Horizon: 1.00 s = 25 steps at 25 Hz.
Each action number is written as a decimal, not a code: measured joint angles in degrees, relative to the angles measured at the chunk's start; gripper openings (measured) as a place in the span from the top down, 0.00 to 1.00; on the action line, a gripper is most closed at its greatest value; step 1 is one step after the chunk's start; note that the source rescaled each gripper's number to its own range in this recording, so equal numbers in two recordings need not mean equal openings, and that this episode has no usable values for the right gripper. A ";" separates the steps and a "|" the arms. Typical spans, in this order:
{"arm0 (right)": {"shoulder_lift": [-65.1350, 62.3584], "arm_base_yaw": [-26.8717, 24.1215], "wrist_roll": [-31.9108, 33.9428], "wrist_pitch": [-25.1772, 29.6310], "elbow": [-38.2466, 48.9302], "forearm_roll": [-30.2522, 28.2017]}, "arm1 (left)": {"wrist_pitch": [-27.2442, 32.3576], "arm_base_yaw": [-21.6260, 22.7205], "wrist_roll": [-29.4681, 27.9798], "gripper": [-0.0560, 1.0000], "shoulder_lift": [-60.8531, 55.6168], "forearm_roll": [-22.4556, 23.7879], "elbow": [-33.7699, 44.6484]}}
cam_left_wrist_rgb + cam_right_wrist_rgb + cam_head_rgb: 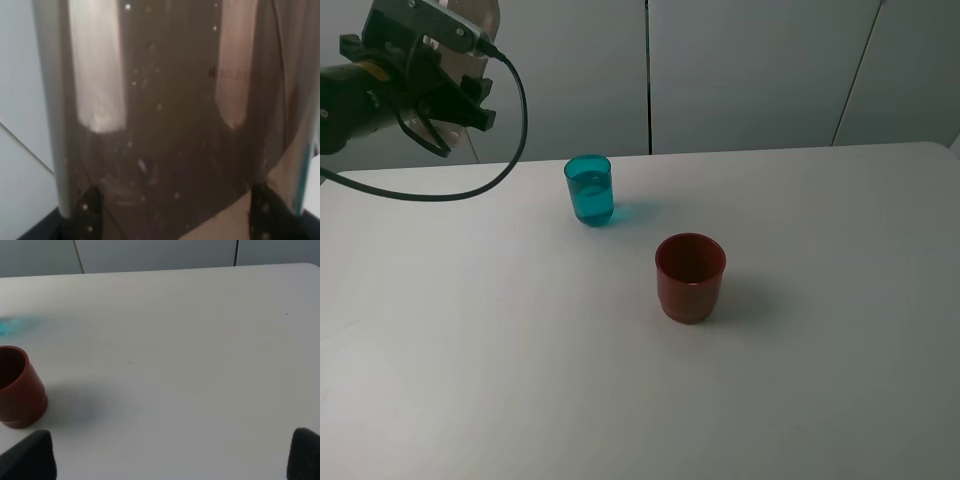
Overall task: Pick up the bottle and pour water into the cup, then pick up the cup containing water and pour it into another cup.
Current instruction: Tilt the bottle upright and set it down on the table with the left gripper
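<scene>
The teal cup (589, 190) is judged to be light, thin-walled plastic, made somewhat heavier by the water that appears to stand in it. Its smooth wall is likely to be slippery and to give under a hard squeeze. It is best taken around the middle of its wall, below the rim, and kept upright until it is tipped.

It is seen as a small translucent tumbler, narrower than the dark red cup (690, 277), which is wider, squat and stepped at the base. Both are set upright on the white table (840, 380), the teal cup toward the back and the red one nearer the front and to the right, apart from it.

The bottle (170, 125), clear with a brownish tint, is clamped in the left pincer (175, 215) and held high over the table's back left corner, well away from both cups. The right pincer (167, 455) is spread wide with nothing between its fingers, and the red cup is seen in its wrist view.
</scene>
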 joint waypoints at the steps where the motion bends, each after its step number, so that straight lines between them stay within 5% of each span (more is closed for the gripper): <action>1: 0.00 0.00 0.00 0.00 0.00 0.00 | -1.20 -0.08 -1.69 0.95 -0.78 0.41 1.22; 16: 0.00 0.00 0.00 0.00 0.00 0.00 | -17.47 -0.22 -18.22 0.95 -9.63 2.09 17.84; 25: 0.00 0.00 0.00 0.00 0.00 0.00 | -29.23 -0.22 -21.90 0.95 -9.97 1.29 26.20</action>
